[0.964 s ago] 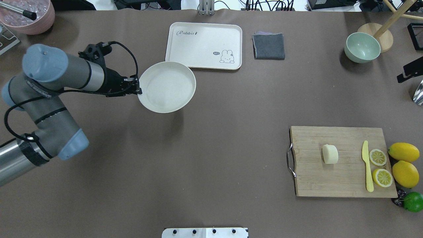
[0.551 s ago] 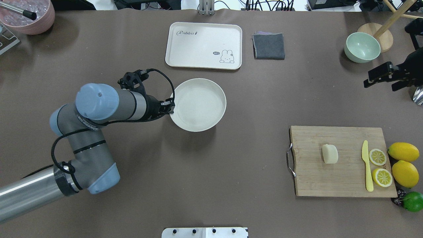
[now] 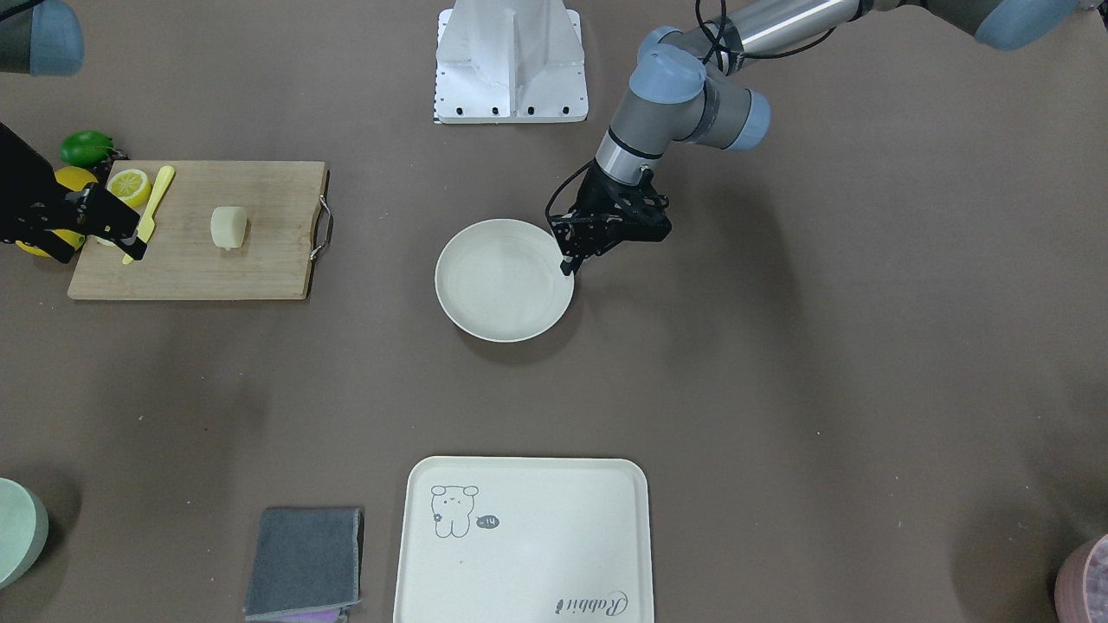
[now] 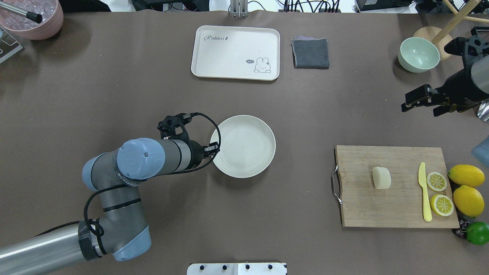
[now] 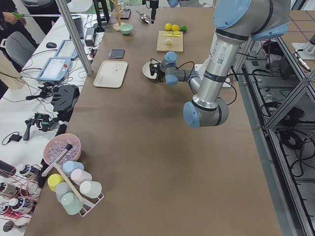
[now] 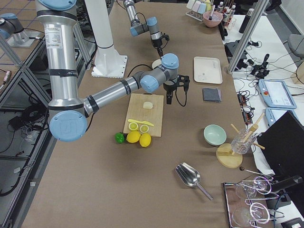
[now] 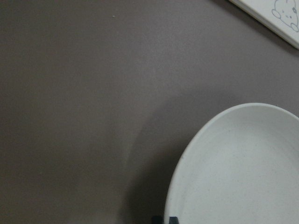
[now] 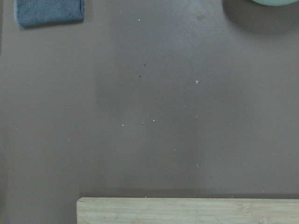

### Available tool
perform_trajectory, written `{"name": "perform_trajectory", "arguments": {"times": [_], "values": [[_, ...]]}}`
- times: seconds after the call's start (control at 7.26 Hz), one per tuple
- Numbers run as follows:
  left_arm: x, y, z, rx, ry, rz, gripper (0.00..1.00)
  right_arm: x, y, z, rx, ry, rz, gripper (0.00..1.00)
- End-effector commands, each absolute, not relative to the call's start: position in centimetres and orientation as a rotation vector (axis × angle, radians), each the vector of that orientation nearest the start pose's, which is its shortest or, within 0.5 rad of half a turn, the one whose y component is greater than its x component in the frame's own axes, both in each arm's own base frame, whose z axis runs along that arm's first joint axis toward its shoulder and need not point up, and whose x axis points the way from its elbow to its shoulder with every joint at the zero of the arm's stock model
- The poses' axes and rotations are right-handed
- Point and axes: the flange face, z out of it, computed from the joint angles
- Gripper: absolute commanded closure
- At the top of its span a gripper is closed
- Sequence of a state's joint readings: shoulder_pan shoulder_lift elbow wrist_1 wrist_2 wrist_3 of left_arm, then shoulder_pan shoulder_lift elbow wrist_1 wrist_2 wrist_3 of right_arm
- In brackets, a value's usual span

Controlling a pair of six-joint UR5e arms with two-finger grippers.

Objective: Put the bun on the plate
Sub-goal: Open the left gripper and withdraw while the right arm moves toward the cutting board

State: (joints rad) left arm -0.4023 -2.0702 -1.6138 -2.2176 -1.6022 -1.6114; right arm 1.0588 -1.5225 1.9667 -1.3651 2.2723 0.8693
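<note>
Front-facing view: the left gripper point(image 3: 569, 258) is clamped on the rim of the plate point(image 3: 485, 298), at mid-worktop

Overhead: the bun point(image 4: 381, 178) lies near the middle of the cutting board point(image 4: 366, 210), by the worktop's right edge. The right gripper point(image 4: 418, 107) hangs beyond the board's far edge, jaws apart and empty

Left wrist view: the plate's rim curves through the lower right corner
</note>
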Motion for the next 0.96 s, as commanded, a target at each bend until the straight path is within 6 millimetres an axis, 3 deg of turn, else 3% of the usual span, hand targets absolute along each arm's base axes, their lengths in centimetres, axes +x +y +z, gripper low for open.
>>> {"name": "perform_trajectory", "arguments": {"times": [0.0,0.14,0.41,0.69,0.83], "values": [[55.9,-37.5,26.8,0.183,1.130,-0.367,0.02,-19.1,-46.4,42.3,0.034,-0.912,0.094,0.00],[54.7,-37.0,25.6,0.182,1.113,-0.366,0.02,-19.3,-46.2,42.3,0.026,-0.914,0.095,0.00],[54.2,-36.9,25.2,0.180,1.091,-0.361,0.02,-20.5,-45.6,42.3,0.007,-0.914,0.092,0.00],[53.2,-37.7,24.9,0.234,1.086,-0.303,0.02,-24.1,-44.2,42.2,0.010,-0.897,0.094,0.00],[52.4,-38.7,25.7,0.256,1.069,-0.304,0.02,-26.3,-42.7,42.8,0.015,-0.881,0.094,0.00]]}}
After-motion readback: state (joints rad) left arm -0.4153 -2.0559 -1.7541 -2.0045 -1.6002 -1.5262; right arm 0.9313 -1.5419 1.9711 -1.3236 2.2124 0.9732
